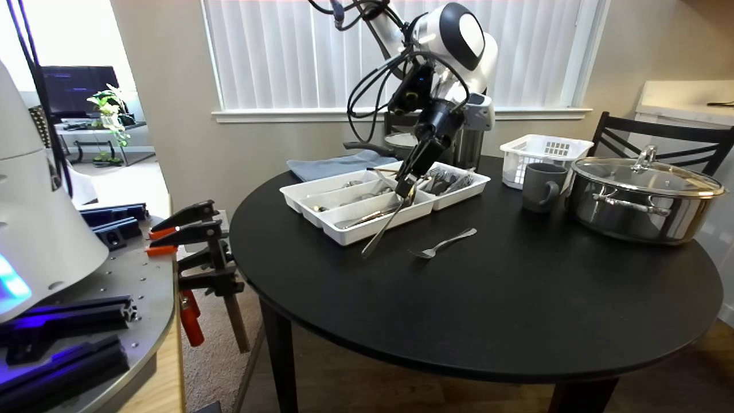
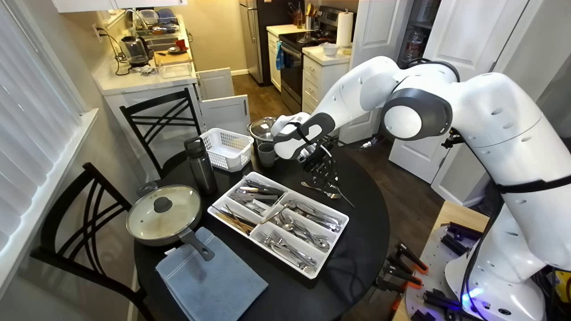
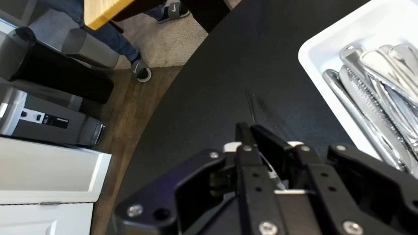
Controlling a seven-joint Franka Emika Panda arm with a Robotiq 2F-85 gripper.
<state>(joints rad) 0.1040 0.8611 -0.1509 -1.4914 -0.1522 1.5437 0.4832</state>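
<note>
I saw one round black table (image 1: 487, 310) beneath, one white plastic cutlery tray (image 1: 358, 234) just beside the black gripper (image 3: 250, 130). It pinched one slim silver metal utensil (image 1: 373, 244); below, only the exterior views showed one loose silver metal fork (image 1: 442, 245).

in both exterior views white vertical blinds (image 1: 545, 57) cover a window (image 1: 269, 57) set in a beige wall (image 1: 172, 86), its pale sill (image 1: 287, 116) running beneath, and a glaringly bright side area (image 1: 69, 34) in one of them holds a dark screen (image 1: 80, 89) and a leafy plant (image 1: 109, 106). black chairs (image 2: 107, 187) stand by the round black table (image 1: 516, 310), with a warm, yellow-lit kitchen of white cabinets (image 2: 317, 80), steel fridge (image 2: 252, 40) and black oven (image 2: 290, 76) behind. in the wrist view, brown wood floor (image 3: 137, 94) meets light carpet (image 3: 173, 49).
</note>
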